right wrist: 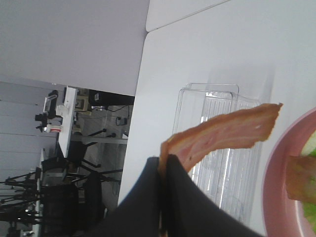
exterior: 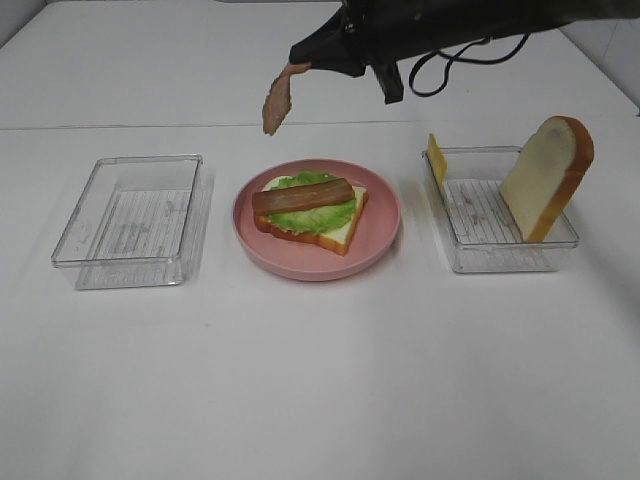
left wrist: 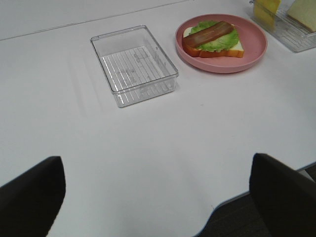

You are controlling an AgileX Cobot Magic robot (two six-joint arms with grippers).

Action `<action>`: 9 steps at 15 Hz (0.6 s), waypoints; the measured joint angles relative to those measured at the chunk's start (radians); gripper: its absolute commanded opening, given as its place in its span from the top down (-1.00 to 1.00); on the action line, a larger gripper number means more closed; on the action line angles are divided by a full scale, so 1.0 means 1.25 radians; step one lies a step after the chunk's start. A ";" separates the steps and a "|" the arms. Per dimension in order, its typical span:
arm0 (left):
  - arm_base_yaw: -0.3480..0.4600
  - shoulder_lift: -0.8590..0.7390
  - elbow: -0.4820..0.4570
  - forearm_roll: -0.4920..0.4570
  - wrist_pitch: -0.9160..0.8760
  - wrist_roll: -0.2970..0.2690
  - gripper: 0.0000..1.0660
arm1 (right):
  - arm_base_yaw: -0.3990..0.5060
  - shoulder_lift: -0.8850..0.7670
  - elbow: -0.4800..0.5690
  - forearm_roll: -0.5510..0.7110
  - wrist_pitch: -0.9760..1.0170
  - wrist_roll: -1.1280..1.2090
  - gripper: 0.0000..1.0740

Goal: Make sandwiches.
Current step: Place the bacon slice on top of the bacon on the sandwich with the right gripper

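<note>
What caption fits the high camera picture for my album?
Right pincer holds a pinkish meat strip in the air near the unfinished sandwich on the pink plate.

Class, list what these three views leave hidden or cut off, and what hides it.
- Left wrist: left pincer mostly cut off by the picture edge; only two dark tips show.
- Left wrist: yellow cheese and bread slice cut by the edge.
- Right wrist: held end of the pinkish strip hidden inside the right pincer.
</note>
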 measured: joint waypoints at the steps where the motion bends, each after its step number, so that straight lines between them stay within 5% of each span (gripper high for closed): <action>1: 0.000 0.000 0.000 0.000 0.000 0.000 -0.80 | 0.006 0.014 0.000 0.020 -0.006 -0.006 1.00; 4: 0.000 0.000 0.000 0.000 0.000 0.000 -0.80 | 0.030 0.074 0.000 0.111 -0.058 -0.030 1.00; 9: 0.000 0.000 0.000 0.000 0.000 0.000 -0.80 | 0.036 0.120 0.000 0.102 -0.078 -0.018 1.00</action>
